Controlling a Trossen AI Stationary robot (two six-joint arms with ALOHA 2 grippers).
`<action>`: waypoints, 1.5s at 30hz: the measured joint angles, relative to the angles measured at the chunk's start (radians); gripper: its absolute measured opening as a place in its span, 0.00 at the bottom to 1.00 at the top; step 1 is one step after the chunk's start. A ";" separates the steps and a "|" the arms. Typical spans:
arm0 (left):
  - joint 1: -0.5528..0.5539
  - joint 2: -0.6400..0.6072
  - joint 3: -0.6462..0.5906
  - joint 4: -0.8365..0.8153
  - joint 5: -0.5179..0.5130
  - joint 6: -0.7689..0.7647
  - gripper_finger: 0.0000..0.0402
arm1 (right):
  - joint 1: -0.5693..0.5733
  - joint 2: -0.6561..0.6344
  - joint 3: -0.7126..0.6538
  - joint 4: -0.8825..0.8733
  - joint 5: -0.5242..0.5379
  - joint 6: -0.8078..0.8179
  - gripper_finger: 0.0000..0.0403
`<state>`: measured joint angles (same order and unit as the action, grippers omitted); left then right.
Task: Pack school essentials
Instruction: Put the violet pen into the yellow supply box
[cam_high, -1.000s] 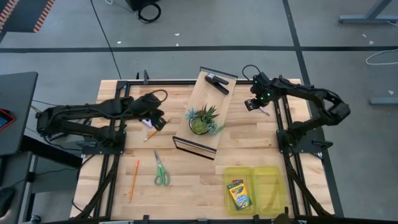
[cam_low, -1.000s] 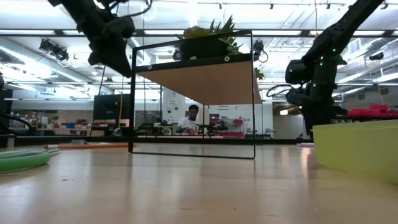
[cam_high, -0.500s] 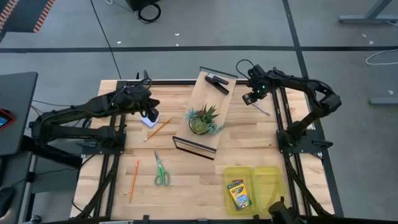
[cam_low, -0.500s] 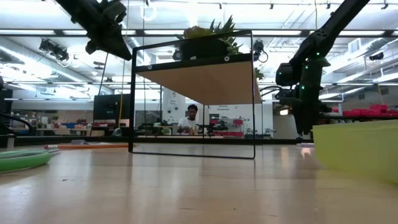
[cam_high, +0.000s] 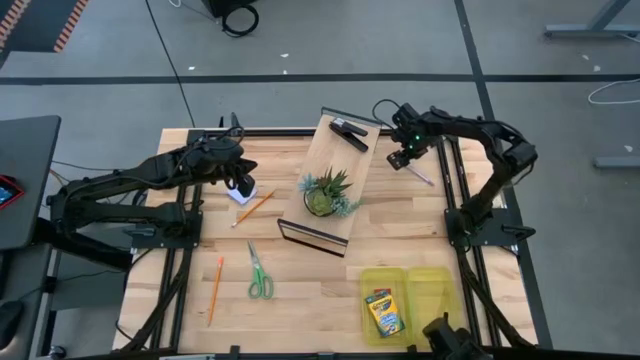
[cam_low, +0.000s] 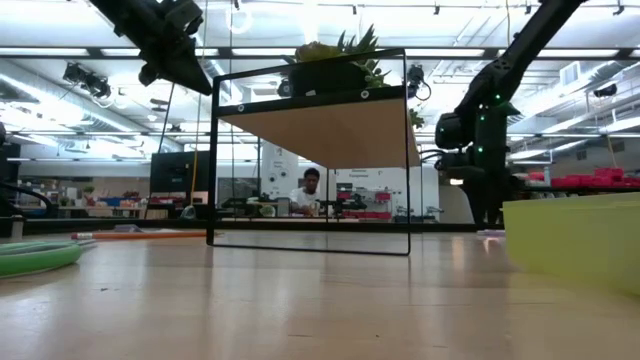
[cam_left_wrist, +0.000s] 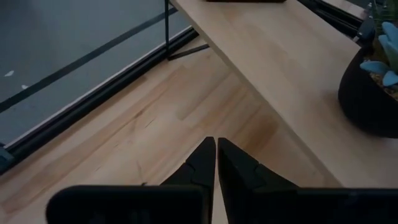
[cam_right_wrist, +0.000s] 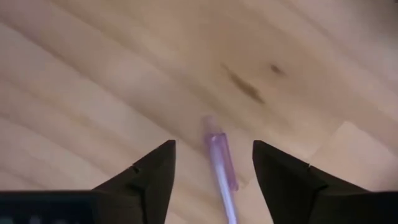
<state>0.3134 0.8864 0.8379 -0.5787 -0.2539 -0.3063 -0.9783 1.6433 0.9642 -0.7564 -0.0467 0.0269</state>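
- Nearest the lower edge of the overhead frame, right of centre, a yellow-green bin (cam_high: 432, 290) sits on the wooden table (cam_high: 300, 290). A crayon box (cam_high: 383, 312) lies in its left compartment.
- At lower left, one orange pencil (cam_high: 215, 289) lies nearly upright in the frame. Just right of it lie the green-handled scissors (cam_high: 260, 275), handles toward the lower edge.
- In the middle stands a tilted wooden shelf (cam_high: 330, 180) in a dark frame. A spiky green potted plant (cam_high: 326, 193) sits on it, and a black clip-like object (cam_high: 349, 132) lies near its upper end.
- Left of the shelf, a second orange pencil (cam_high: 252, 208) lies slanted, close to a small pale pad (cam_high: 243, 194).
- The left gripper (cam_high: 243, 183) is at centre left, right over the pad's upper edge. The left wrist view shows its fingers (cam_left_wrist: 202, 163) pressed together with nothing between them.
- At upper right, the right gripper (cam_high: 398, 161) hangs just beside the shelf's upper end. Its fingers (cam_right_wrist: 157, 169) stand wide apart on either side of a thin purple pen (cam_right_wrist: 220, 155) lying on the table, not touching it.
- In the table-level view, a person (cam_low: 309, 190) sits far behind the shelf.
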 joint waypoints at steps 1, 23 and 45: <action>0.000 0.000 0.000 0.000 0.000 0.005 0.06 | -0.005 0.008 0.001 -0.011 0.000 -0.004 0.55; 0.000 0.001 0.000 0.003 0.049 0.004 0.06 | 0.012 0.091 0.011 -0.041 0.026 0.007 0.41; 0.000 -0.050 0.000 0.007 0.038 0.041 0.04 | 0.014 0.044 0.024 -0.082 -0.012 -0.005 0.15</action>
<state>0.3134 0.8368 0.8383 -0.5717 -0.2158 -0.2653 -0.9646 1.6875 0.9881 -0.8387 -0.0583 0.0220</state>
